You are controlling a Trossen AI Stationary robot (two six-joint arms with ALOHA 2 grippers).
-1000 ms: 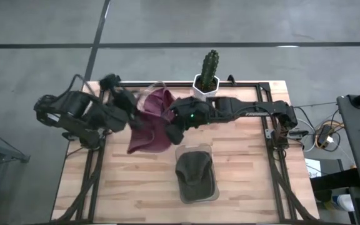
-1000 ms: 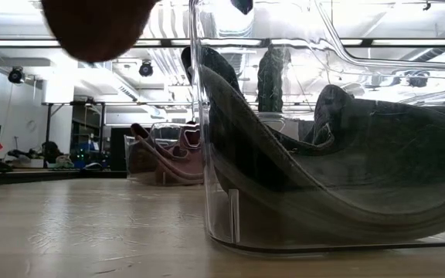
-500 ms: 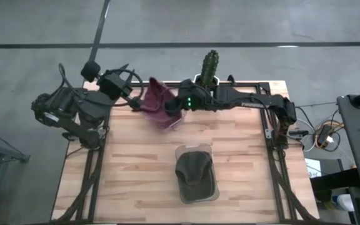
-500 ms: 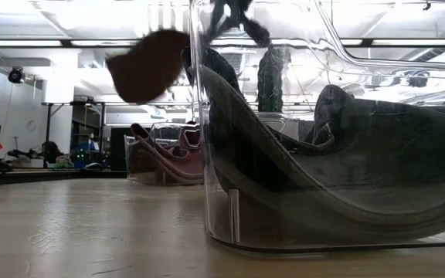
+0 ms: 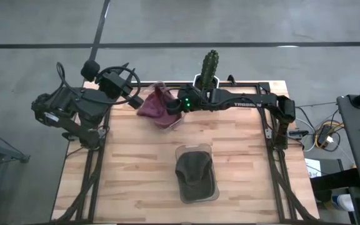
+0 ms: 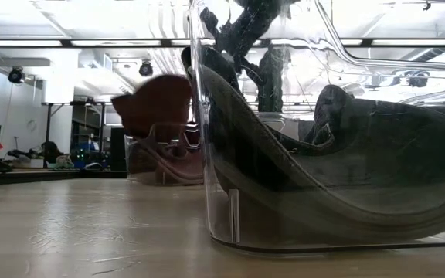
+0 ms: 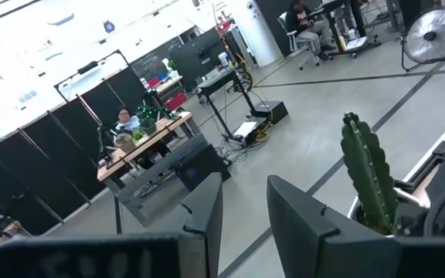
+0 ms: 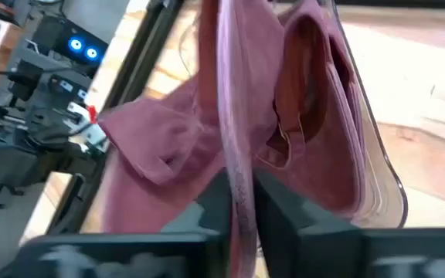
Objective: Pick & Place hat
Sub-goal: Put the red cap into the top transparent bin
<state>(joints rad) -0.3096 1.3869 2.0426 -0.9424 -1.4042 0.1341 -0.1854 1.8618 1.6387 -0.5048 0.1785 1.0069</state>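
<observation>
A maroon hat (image 5: 155, 105) hangs bunched over a clear container (image 8: 365, 154) at the table's far side, left of the middle; its lower part reaches into the container. My right gripper (image 5: 179, 107) is shut on the hat (image 8: 168, 147). My left gripper (image 5: 135, 102) is open and empty just left of the hat, tipped up toward the room (image 7: 246, 201). A dark olive hat (image 5: 195, 172) lies in a second clear container (image 5: 212, 187) near the table's front middle. My right gripper pinches a thin edge of the maroon hat (image 8: 234, 166) between its two fingers, slanting about halfway down from the table's right side. The hat hangs slack in front of and below the fingers, its folds draped into the clear container.
A green cactus (image 5: 209, 65) in a white pot (image 5: 206, 84) stands at the far edge, right beside my right arm. The near container with the olive hat fills most of the low view (image 6: 323, 154). Bare wood lies to the left and right of it.
My right gripper has carried the maroon hat from the table's middle toward the far edge and down over the far container; the hat has gone from spread out to bunched. My left gripper has risen and tipped up.
</observation>
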